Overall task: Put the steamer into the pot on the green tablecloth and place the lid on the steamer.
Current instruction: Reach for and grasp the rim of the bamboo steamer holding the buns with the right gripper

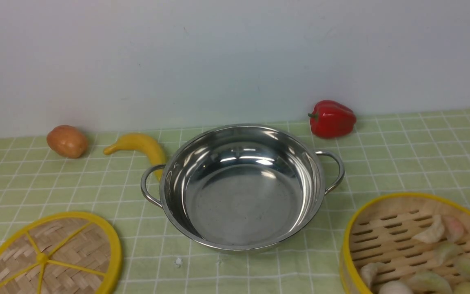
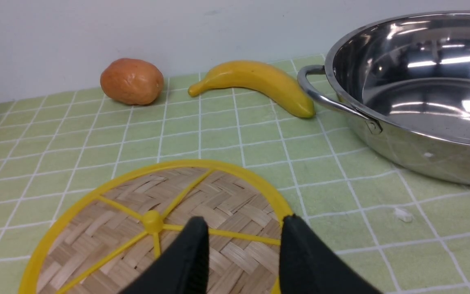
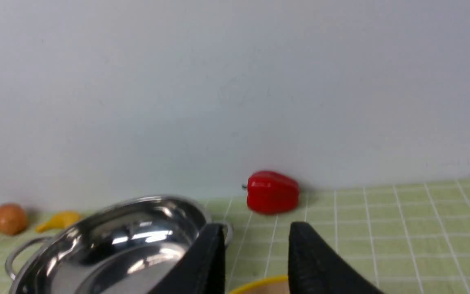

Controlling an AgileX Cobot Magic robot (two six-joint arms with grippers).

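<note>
The shiny steel pot [image 1: 243, 204] stands empty in the middle of the green tablecloth [image 1: 422, 151]. The steamer [image 1: 406, 196], a bamboo basket with several dumplings in it, sits on the cloth at the near right, apart from the pot. The woven lid [image 1: 51, 257] lies flat at the near left. Neither gripper shows in the front view. In the left wrist view my left gripper [image 2: 244, 218] hovers over the lid's [image 2: 153, 220] near edge, open and empty. In the right wrist view my right gripper [image 3: 256, 224] is open above the steamer's yellow rim [image 3: 259, 283], beside the pot [image 3: 116, 245].
A brown potato [image 1: 67, 141] and a yellow banana [image 1: 139, 145] lie behind the pot's left handle [image 1: 147, 185]. A red bell pepper [image 1: 332, 118] sits at the back right by the white wall. A small white scrap [image 1: 178, 261] lies in front of the pot.
</note>
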